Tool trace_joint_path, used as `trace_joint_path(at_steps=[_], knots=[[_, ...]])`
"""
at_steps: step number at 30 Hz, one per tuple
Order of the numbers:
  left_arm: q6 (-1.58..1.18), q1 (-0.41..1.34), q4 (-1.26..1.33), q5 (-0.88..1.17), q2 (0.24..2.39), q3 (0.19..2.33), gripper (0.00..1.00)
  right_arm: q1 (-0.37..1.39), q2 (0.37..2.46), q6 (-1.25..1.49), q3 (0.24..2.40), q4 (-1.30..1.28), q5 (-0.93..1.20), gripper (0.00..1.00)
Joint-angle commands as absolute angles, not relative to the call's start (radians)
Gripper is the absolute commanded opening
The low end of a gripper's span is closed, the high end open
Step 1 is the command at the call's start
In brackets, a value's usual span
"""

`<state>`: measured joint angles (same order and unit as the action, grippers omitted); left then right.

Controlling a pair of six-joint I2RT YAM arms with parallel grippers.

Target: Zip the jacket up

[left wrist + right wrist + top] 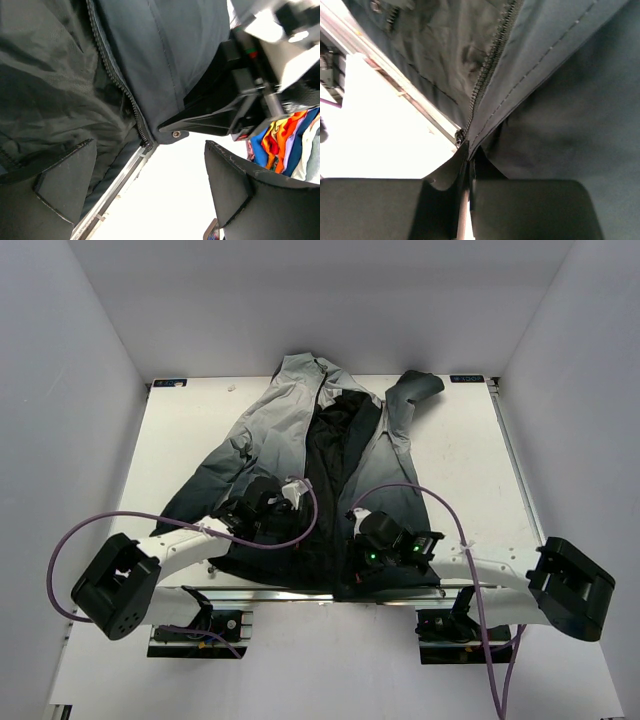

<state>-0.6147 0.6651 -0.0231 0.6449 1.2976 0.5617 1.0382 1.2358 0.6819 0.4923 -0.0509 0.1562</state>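
Fabric-wise, got the jacket (pixel 282 420) hem clenched in the right end effector (pixel 465 200), lower centre, likely anchoring the zipper (pixel 490 65). Keeping the left end effector (pixel 150 170) released alongside.

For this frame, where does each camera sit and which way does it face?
Top external: above and behind the robot, looking down on the open jacket; both arms show.
Left wrist: low at the hem, facing the zipper past the open left gripper; the right gripper shows too.
Right wrist: at the hem, looking along the zipper, the right gripper shut on the jacket.
Shared: both wrist views see the zipper's bottom end.
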Motion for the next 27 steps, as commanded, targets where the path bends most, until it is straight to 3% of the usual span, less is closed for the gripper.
trace_joint_path(at_steps=[1,9,27], knots=[[-0.609,0.684,-0.008,0.675,1.289,0.571,0.98,1.039,1.177,0.68,0.483,-0.011,0.138,0.0],[-0.603,0.713,0.101,0.765,1.292,0.565,0.94,1.022,0.97,0.644,0.54,-0.09,0.109,0.0],[-0.632,0.768,0.227,0.753,1.417,0.592,0.76,1.015,0.916,0.634,0.526,-0.098,0.169,0.0]])
